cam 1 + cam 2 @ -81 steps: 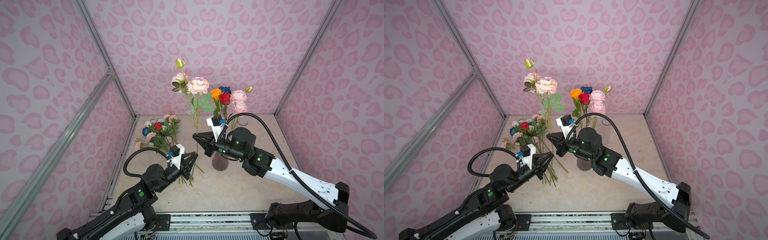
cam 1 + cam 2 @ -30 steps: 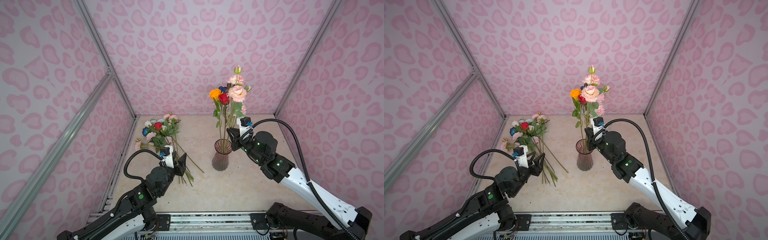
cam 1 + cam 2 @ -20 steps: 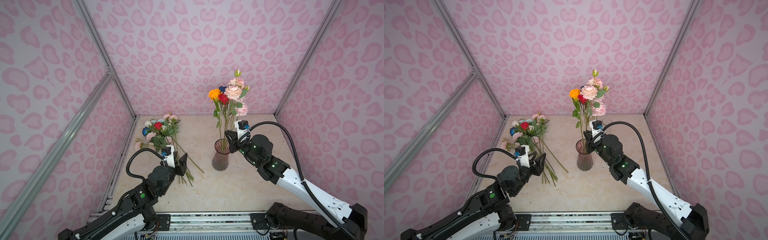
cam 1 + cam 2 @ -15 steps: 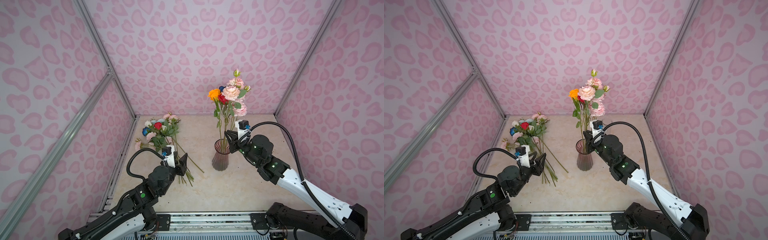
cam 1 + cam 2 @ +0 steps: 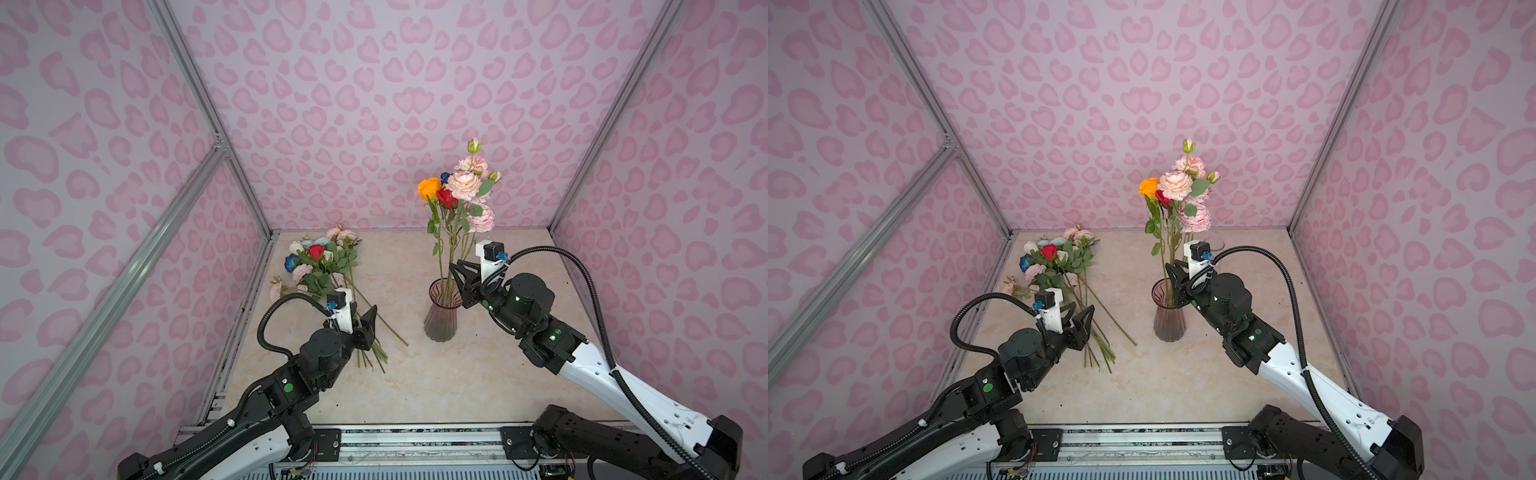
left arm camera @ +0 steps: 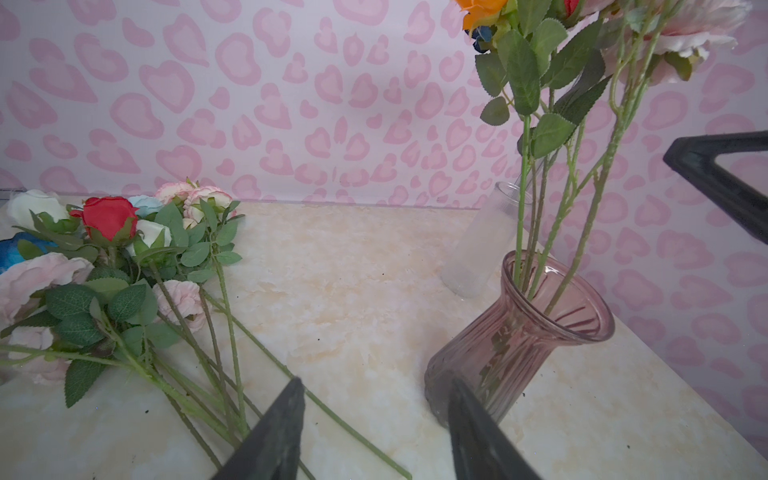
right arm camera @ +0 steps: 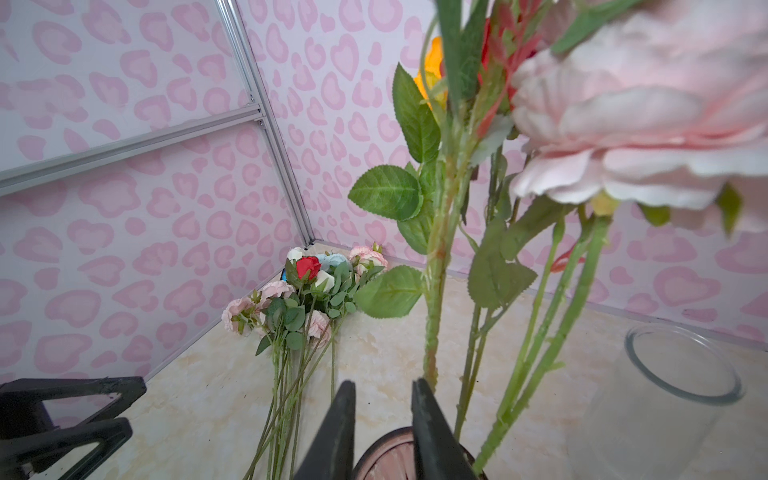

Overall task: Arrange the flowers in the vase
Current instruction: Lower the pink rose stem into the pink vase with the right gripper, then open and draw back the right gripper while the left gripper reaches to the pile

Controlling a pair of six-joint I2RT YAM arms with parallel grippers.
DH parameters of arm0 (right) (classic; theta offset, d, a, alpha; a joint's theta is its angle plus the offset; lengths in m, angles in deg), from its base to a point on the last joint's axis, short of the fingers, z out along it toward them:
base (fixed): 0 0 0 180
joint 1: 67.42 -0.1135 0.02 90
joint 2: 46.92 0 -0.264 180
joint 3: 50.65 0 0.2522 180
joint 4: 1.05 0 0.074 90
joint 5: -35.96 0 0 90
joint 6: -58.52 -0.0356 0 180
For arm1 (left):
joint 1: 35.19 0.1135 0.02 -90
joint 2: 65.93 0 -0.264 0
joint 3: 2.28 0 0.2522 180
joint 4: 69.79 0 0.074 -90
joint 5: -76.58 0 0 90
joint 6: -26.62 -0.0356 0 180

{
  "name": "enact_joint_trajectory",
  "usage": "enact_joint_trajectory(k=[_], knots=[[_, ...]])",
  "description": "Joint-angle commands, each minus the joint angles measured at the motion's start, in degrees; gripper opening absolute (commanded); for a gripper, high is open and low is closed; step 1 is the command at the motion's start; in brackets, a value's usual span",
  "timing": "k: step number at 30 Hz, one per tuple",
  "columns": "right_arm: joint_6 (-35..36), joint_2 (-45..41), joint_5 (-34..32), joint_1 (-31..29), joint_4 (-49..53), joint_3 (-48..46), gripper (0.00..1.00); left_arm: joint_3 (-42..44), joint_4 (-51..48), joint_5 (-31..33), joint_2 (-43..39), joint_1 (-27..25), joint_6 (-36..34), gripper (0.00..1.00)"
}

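Hovering our left claw (image 6: 376, 382) high over the beige marbled worktop (image 5: 415, 374), we are holding its jaws wide apart and empty. The loose bunch of green-stemmed artificial flowers (image 5: 320, 266) is lying beneath and ahead of it, heads farthest away. Our right claw (image 7: 383, 382) is hanging over the rim of the ribbed pink glass vase (image 5: 440, 320), jaws parted narrowly around nothing. Just beside it, the orange, red and pale pink flowers (image 5: 461, 187) are standing in the vase. We cannot tell whether the nearest stem is touching a finger.
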State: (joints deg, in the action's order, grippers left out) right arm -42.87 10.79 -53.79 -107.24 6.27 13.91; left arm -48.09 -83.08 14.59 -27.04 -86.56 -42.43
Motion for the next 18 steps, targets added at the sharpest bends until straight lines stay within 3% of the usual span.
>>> enact_joint_trajectory(k=[1,9,13,15,18], knots=[[-0.12,-1.5,-0.25,-0.94,0.71,-0.26,0.27,-0.74,0.93,1.54,0.22,0.05,0.43,0.56],[2.15,-7.33,-4.12,-4.49,3.79,-0.31,0.3,-2.11,-4.8,12.43,4.62,2.81,8.53,0.6],[2.1,-11.24,-6.65,-5.36,5.13,-3.05,0.31,-4.45,-10.84,5.47,12.81,10.18,14.66,0.6],[1.34,-13.69,-7.04,-5.45,6.11,-4.27,0.31,-6.21,-12.66,-1.5,18.58,14.6,16.23,0.55],[0.69,-17.2,-8.8,-5.45,7.24,-6.44,0.31,-8.98,-14.08,-4.5,27.39,17.02,16.21,0.5]])
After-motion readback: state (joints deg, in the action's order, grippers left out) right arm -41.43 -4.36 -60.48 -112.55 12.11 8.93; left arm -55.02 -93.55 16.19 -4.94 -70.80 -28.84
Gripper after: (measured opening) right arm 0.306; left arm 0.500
